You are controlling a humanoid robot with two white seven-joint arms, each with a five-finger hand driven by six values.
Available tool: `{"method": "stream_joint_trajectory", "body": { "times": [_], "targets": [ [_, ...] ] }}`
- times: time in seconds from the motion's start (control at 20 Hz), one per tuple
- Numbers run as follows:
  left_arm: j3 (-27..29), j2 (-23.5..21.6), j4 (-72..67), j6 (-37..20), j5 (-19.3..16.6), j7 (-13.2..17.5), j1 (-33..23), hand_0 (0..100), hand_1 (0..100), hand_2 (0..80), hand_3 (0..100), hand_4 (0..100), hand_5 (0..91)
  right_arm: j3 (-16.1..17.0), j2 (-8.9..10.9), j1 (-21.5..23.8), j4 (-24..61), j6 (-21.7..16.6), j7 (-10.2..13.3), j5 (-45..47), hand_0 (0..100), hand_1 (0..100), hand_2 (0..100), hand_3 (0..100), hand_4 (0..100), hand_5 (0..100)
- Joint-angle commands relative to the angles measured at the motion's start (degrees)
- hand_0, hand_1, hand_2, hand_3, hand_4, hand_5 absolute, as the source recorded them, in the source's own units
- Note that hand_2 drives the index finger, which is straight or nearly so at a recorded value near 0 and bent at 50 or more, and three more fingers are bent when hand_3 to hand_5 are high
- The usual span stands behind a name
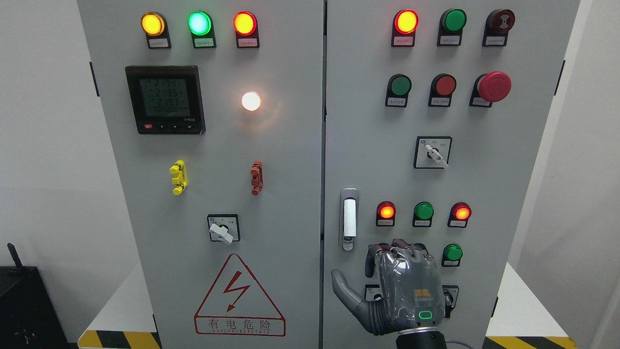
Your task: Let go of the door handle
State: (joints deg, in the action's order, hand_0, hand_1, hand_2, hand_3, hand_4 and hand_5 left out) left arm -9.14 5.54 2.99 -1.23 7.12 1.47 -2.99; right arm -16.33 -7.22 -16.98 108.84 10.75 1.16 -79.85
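Right hand (404, 286) below door handle (348, 219), clear of it, touching nothing. Fingers (387, 252) curled toward panel, thumb out, holding nothing. Handle flush, upright. Release not done yet.

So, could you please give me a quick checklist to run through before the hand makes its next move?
1. Right hand off the door handle: ok, it sits below the handle and holds nothing.
2. Handle flush in its housing: ok.
3. Right door closed against the left door: ok, only a narrow seam shows.
4. Fingers clear of the green button: cannot tell, they curl close beside it.
5. Controls behind the hand untouched: cannot tell, hidden.
6. Left hand: cannot tell, out of view.
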Motion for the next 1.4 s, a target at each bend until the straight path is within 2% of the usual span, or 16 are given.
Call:
{"method": "stream_joint_trajectory", "body": {
  "times": [0.0,0.35,0.65,0.9,1.35],
  "targets": [
    [0.0,0.0,0.0,-0.3,0.0,0.0,0.0,0,0,4.5,11,0,0.0,0.0,0.01,-1.1,-0.1,0.2,-1.0,-0.2,16,24,79,97,72,64],
    [0.0,0.0,0.0,-0.3,0.0,0.0,0.0,0,0,4.5,11,0,0.0,-0.5,-0.16,-3.8,-1.0,2.4,-1.2,-1.3,15,33,79,97,72,64],
    [0.0,0.0,0.0,-0.4,0.0,-0.1,0.0,0,0,4.4,11,0,0.0,-1.0,-0.51,-6.9,-3.2,3.5,-1.3,-1.3,16,35,79,97,72,64],
    [0.0,0.0,0.0,-0.3,0.0,0.0,0.0,0,0,4.4,11,0,0.0,-2.0,-0.87,-7.1,-3.8,4.3,-1.9,-1.3,16,35,79,97,72,64],
    [0.0,0.0,0.0,-0.4,0.0,0.0,0.0,0,0,4.5,11,0,0.0,-1.5,-0.87,-9.1,-5.9,4.4,-1.8,-1.3,17,36,77,96,72,64]
  ]
}}
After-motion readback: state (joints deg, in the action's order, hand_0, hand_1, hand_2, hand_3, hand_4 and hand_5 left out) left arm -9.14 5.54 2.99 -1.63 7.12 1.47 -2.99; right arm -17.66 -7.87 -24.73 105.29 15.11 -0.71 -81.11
